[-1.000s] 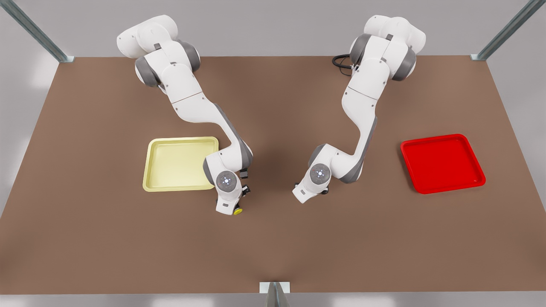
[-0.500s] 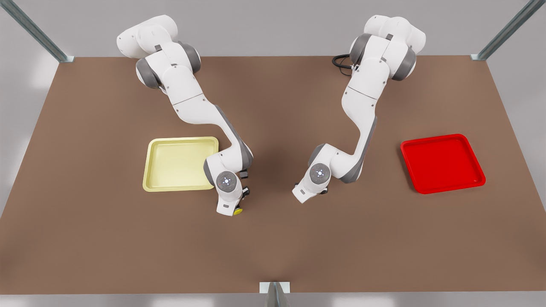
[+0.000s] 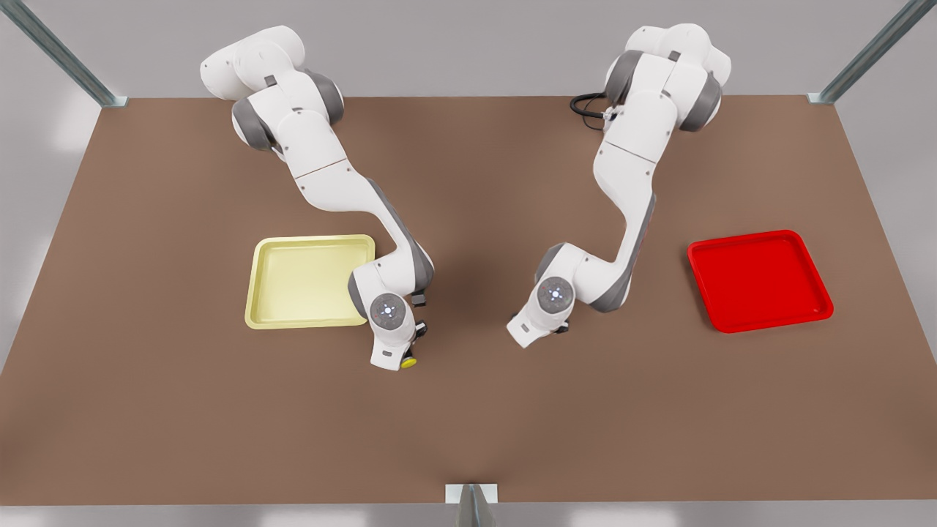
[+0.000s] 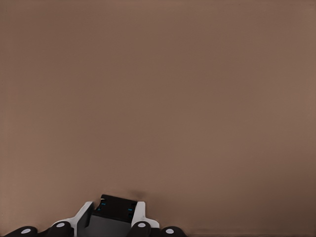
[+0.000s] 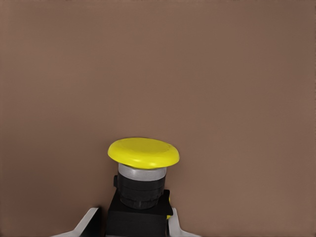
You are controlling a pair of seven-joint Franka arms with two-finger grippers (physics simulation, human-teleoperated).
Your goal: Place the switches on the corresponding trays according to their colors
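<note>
While our right gripper [image 5: 132, 224] sits closed around the black body of the yellow switch [image 5: 142, 177], the round yellow cap juts out past the fingertips, over bare brown table [image 3: 468, 424]. In the front view that same cap [image 3: 408, 361] peeks out at the low end of the arm on the front view's left, so that arm is our right one. Its wrist hangs just beside the near corner of the yellow tray [image 3: 307, 282], partly covering that corner, and the switch itself is outside the tray, over the tabletop.

Our left gripper [image 4: 114, 219] clasps a dark, blocky object [image 4: 114, 213] between its pale fingers [image 4: 138, 217]; we cannot tell its cap colour, since no cap is visible. In the front view this gripper belongs to the arm on the front view's right, whose wrist [image 3: 538, 318] sits low near the table's middle, well apart from the red tray [image 3: 761, 282], which lies toward the front view's right edge.
</note>
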